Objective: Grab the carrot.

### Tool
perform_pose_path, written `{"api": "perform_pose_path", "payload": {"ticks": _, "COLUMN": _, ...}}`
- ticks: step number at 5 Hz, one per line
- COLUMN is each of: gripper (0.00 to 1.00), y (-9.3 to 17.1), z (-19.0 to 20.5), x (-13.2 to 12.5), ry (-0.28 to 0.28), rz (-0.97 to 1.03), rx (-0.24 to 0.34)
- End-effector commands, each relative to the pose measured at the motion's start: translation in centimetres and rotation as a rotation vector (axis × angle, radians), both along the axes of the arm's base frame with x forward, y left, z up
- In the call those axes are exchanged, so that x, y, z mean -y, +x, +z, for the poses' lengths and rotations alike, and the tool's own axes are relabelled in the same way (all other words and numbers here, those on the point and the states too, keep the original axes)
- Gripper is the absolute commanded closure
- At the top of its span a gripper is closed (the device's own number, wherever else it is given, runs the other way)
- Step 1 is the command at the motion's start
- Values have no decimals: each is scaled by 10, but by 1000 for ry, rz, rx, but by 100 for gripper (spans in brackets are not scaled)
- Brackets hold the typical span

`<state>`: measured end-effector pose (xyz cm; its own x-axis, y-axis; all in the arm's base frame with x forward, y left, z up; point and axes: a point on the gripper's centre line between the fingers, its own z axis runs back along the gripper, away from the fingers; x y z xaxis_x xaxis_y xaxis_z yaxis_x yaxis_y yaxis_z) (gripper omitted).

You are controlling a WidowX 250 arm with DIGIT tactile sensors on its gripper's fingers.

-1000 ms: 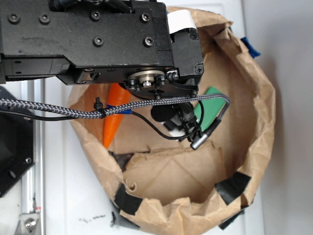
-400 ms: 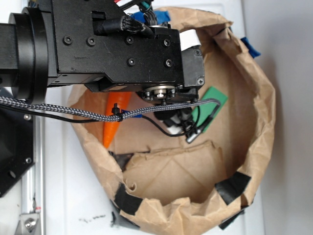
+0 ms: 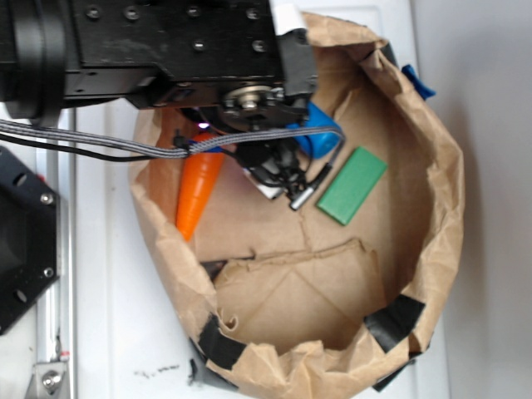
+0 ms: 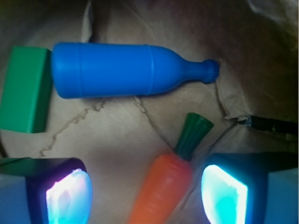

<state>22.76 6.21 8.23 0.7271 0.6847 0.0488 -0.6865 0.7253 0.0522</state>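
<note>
Jaws spread wide apart and holding nothing: that is what the wrist view shows. The gripper [image 4: 147, 186] has two glowing pads at the bottom of the picture, one at 7 o'clock and one at 5 o'clock. The carrot [image 4: 163, 186] lies between them, closer to the 5 o'clock pad. Its orange body runs off the bottom edge and its dark green stem points up toward 1 o'clock. It is hard to tell if a pad touches it yet. Above, at 12 o'clock, the blue bottle [image 4: 126, 69] lies on its side on the brown paper. The green block [image 4: 25, 88] sits just beside the bottle's fat end, at 9 o'clock.

From the exterior view, the arm has moved toward 11 o'clock since a moment ago. Before, it hung nearer the green block [image 3: 352, 186] and covered part of it. Now the block shows in full, and the gripper [image 3: 270, 170] hangs just beside the carrot [image 3: 198, 189]. That is good for the task, because the jaws now line up with the right toy. The carrot has stayed put by the wall of the paper bag [image 3: 449, 208], at 9 o'clock, tip pointing to 6 o'clock. The bag rests on the white worktop [image 3: 108, 332]. Next, the jaws likely need to drop a little and close.
</note>
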Motion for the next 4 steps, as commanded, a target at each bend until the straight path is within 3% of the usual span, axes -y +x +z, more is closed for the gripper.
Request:
{"api": "perform_pose_path", "payload": {"ticks": 1, "gripper": 0, "y": -2, "z": -4, "x": -22, "ry": -3, "rz": 22, "rx": 69}}
{"api": "perform_pose_path", "payload": {"ticks": 2, "gripper": 0, "y": -14, "z": -6, "x": -20, "ry": -24, "rz": -16, "rx": 53}}
{"api": "perform_pose_path", "payload": {"ticks": 3, "gripper": 0, "y": -12, "z": -18, "x": -27, "ry": -97, "rz": -54, "rx": 65}}
{"api": "perform_pose_path", "payload": {"ticks": 4, "gripper": 0, "y": -11, "z": -33, "x": -33, "ry": -82, "rz": -110, "rx": 70}}
